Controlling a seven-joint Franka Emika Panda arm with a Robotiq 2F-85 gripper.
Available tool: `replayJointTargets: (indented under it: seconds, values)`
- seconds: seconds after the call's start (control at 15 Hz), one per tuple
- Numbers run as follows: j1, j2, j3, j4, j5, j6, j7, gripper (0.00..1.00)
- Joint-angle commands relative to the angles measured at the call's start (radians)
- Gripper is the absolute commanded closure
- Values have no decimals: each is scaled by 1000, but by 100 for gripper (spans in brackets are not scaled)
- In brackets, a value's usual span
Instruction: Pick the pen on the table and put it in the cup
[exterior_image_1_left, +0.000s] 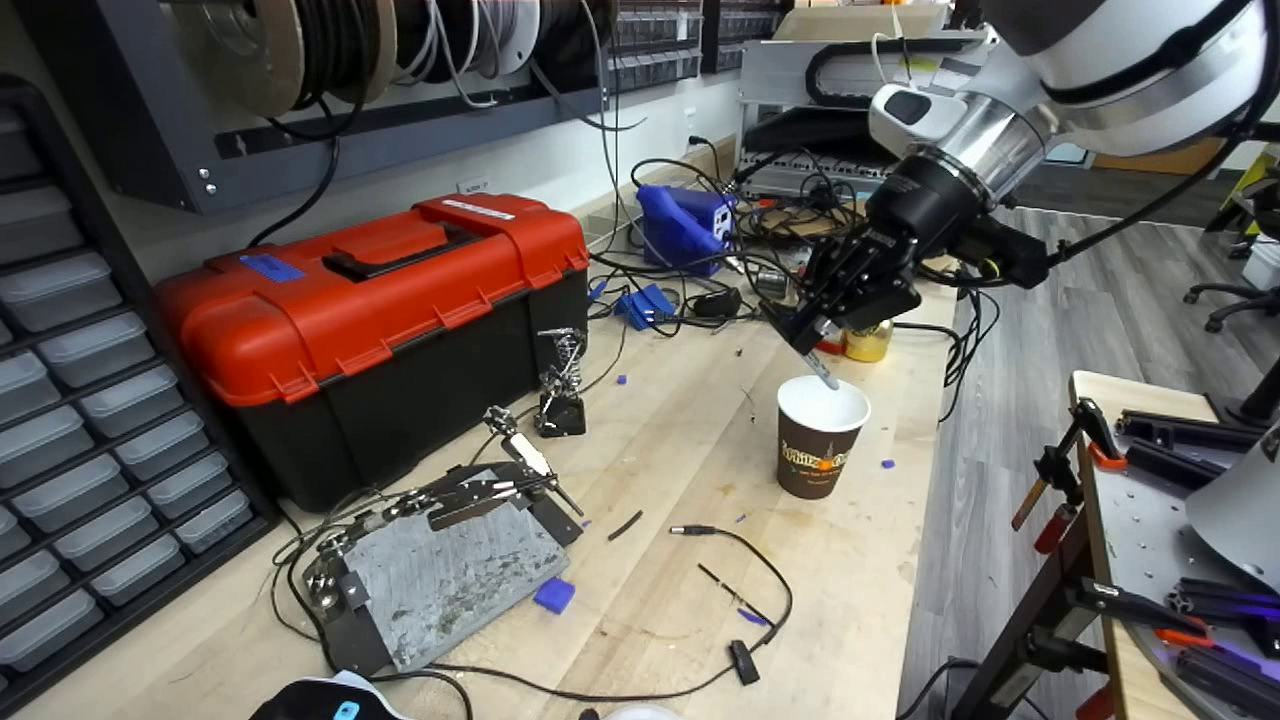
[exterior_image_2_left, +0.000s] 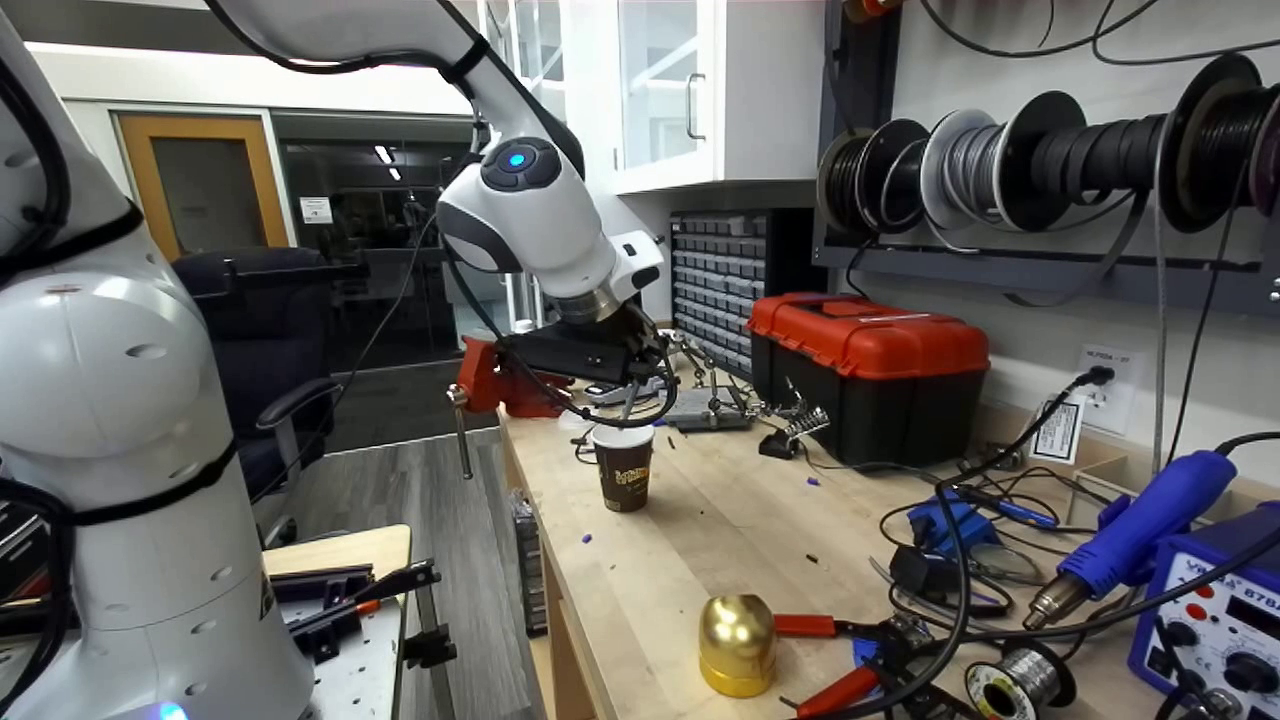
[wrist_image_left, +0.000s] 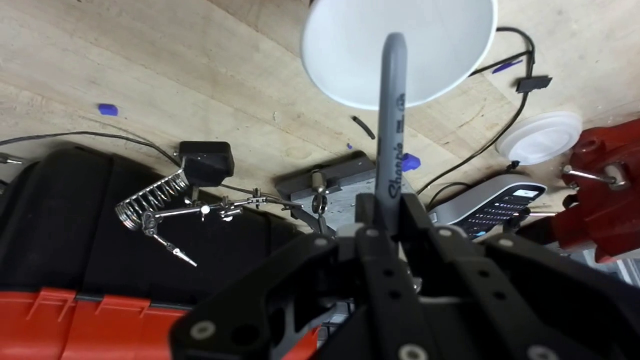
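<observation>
OK, wrist view, swept left to right. Toolbox and spring stand are seen left of the gripper; no trouble is expected from either. Pen, a grey Sharpie, is clamped between the gripper fingers, free end pointed forward over the mouth of the cup. Cup is found just ahead of the gripper, upright on the table in both exterior views. Pen is tilted; whether its end is below the rim can't be told.

Step in hand is judged to be the insertion. Gripper should be lowered slowly, pen stood steeper if possible, end held mid-mouth so the wall isn't caught; cup is probably tipped easily. Grip should be released only once the end is well inside, then fingers backed straight up. White disc and red vise, right of the gripper, should be steered clear of.
</observation>
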Motion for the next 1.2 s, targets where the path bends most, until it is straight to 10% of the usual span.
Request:
replayJointTargets:
  seconds: [0.0, 0.47, 0.53, 1.13]
  values:
    - [1, 24, -23, 30, 122, -40, -131, 96]
    - [-18, 84, -24, 46, 295, -80, -284, 96]
    - [-20, 91, -24, 44, 306, -87, -291, 61]
    - [-22, 93, -16, 41, 349, -78, -334, 10]
